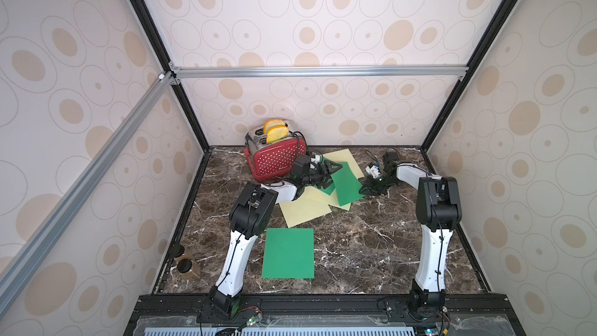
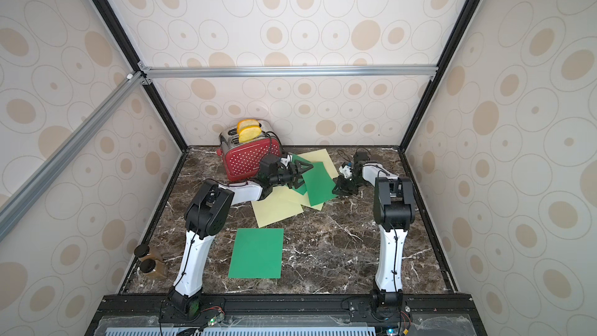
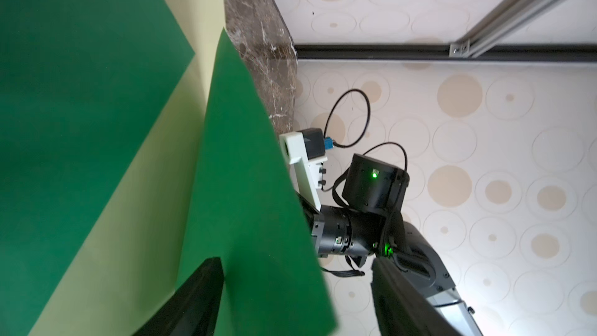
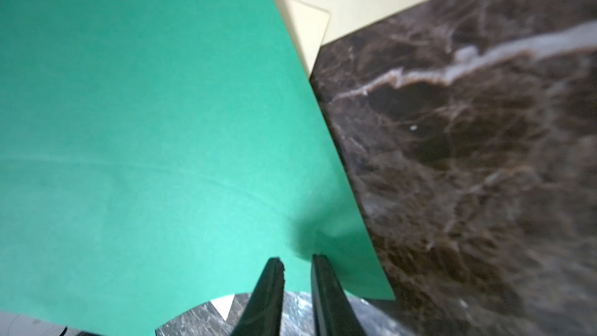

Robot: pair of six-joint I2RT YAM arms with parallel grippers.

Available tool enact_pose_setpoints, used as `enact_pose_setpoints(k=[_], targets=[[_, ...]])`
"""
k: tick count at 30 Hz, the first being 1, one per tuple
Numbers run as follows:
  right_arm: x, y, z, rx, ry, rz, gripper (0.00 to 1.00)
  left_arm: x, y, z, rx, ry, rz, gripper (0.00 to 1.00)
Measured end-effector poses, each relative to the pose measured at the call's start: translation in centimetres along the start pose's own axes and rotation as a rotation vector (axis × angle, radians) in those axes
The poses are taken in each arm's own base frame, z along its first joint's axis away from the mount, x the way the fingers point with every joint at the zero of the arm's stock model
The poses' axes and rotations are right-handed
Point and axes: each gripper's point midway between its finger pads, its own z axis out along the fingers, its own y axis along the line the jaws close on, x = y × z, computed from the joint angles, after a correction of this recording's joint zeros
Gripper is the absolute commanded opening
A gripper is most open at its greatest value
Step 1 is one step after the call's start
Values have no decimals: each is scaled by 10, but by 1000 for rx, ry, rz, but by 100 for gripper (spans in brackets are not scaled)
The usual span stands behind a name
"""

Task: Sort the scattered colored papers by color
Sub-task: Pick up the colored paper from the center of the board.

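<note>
Colored papers lie heaped at the back middle of the marble table (image 1: pixel 355 247). One green sheet (image 1: pixel 347 185) (image 2: pixel 319 184) is tilted up off the heap. My right gripper (image 1: pixel 366 189) (image 4: pixel 298 258) is at its right edge, jaws only partly closed. My left gripper (image 1: pixel 334 176) (image 3: pixel 297 298) is open, and that sheet's (image 3: pixel 252 189) other edge passes between its fingers without touching them. Under it lie cream sheets (image 1: pixel 303 210) (image 1: pixel 345 158) and another green sheet (image 3: pixel 80 75), mostly covered. A separate green sheet (image 1: pixel 288 253) (image 2: pixel 256 253) lies flat in front.
A red toaster (image 1: pixel 277 160) with two yellow toast slices (image 1: pixel 276 132) stands at the back left, close behind my left wrist. Two dark-lidded jars (image 1: pixel 184 265) sit at the table's left edge. Patterned walls enclose three sides.
</note>
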Motion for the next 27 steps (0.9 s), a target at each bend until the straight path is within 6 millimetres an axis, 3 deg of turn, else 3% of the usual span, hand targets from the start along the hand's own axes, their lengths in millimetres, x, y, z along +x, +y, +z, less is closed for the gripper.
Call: enact_pose_setpoints(k=[5,10,14,19,22,27], targets=[[0,0,0,0,0,1,22,14,40,16,-32,-13,-84,75],[0,0,0,0,0,1,22,23,66,25,-103,6,-92,58],[0,0,0,-1,0,1,22,19,68,27,-222,24,13,29],[-1,1,0,-4,-2,-1,22,15,50,17,-351,49,184,20],[-1,1,0,-4,-2,-1,22,16,47,10,-397,64,247,0],[-1,3,-2,2,2,-7,29,19,65,2,-470,81,269,0]])
